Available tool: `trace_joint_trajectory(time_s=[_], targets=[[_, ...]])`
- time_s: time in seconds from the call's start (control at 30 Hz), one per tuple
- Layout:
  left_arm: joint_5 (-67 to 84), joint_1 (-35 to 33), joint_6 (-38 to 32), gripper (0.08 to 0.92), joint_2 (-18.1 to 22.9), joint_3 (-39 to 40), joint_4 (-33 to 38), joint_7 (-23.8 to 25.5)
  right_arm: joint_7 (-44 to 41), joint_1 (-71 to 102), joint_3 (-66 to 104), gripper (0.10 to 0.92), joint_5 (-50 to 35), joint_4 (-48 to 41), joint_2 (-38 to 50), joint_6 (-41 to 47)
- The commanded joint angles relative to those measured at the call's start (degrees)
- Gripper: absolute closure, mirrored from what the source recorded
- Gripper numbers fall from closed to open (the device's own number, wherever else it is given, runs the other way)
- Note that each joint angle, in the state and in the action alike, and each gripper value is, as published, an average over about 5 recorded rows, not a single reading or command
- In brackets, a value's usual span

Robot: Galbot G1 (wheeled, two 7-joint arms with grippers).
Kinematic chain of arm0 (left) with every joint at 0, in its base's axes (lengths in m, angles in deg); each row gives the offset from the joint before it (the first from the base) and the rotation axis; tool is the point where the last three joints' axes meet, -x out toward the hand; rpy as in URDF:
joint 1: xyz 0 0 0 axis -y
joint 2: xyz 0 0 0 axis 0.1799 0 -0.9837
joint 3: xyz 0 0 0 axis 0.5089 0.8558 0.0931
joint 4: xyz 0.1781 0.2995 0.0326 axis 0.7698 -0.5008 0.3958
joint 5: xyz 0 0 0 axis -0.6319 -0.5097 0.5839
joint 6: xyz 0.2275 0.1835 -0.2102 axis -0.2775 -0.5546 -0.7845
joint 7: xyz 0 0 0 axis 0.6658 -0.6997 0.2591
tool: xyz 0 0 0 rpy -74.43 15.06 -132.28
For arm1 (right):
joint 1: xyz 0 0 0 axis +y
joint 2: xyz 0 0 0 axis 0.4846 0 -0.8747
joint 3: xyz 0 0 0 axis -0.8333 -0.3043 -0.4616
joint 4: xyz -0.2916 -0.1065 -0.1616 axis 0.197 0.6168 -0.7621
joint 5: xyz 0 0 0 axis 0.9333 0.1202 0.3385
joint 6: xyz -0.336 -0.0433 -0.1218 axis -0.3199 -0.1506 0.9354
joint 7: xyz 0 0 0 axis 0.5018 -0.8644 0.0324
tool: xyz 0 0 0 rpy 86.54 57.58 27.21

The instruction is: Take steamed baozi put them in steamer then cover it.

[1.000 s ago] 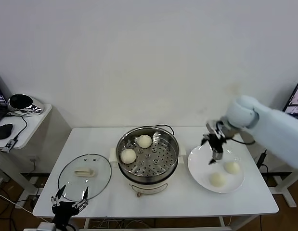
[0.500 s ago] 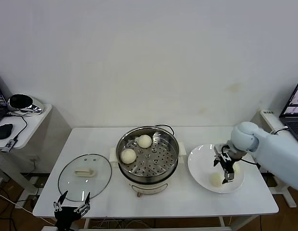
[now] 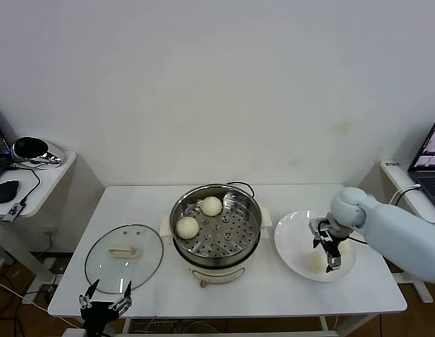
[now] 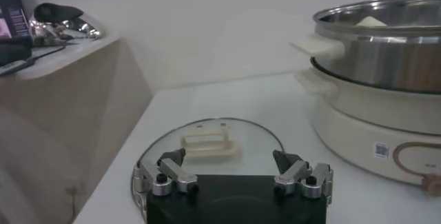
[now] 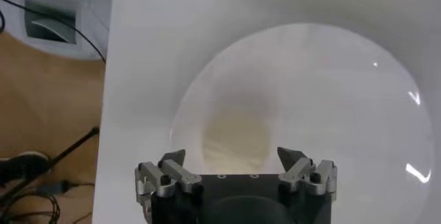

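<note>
Right wrist view, open empty right end effector over baozi, steamer unseen.

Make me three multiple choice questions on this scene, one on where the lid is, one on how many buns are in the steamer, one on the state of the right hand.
1. Where is the lid?
A. On the steamer
B. Flat on the table, on the left side of the steamer
C. On the plate

2. How many buns sit in the steamer?
A. None
B. Two
C. Four

3. What state is the right hand in?
A. Open above a bun on the plate
B. Shut on a bun over the steamer
C. Holding the lid

Answers:
1 B, the lid lies on the table near the left hand, apart from the pot.
2 B, one bun and a second bun rest on the tray.
3 A, the right wrist view shows the fingers spread over a bun on the plate, over the plate.
</note>
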Motion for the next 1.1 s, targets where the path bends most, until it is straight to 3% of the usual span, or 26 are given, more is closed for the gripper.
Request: trace_joint_trajectory(time_s=[0.03,0.53,0.83,1.1], targets=[[0.0,0.4,0.0,0.177,0.0,-0.1,-0.8,0.1,0.4,0.9,0.1,0.203,1.4,-3.2,-1.6,-0.6],[-0.2,1.4,-0.1,0.177,0.0,0.4,-2.6,-0.1,2.6,1.3,0.2,0.214,-0.3,-6.7,-4.0,-0.4],[0.0,2.0,0.0,0.177,-0.5,0.5,-2.9,0.0,1.2,0.9,0.4,0.409,-0.8,-6.2,-3.3,0.0],[0.2,3.2,0.0,0.177,-0.8,0.9,-3.4,0.1,0.3,-3.1,1.2,0.425,-4.0,-3.2,-0.4,0.8]])
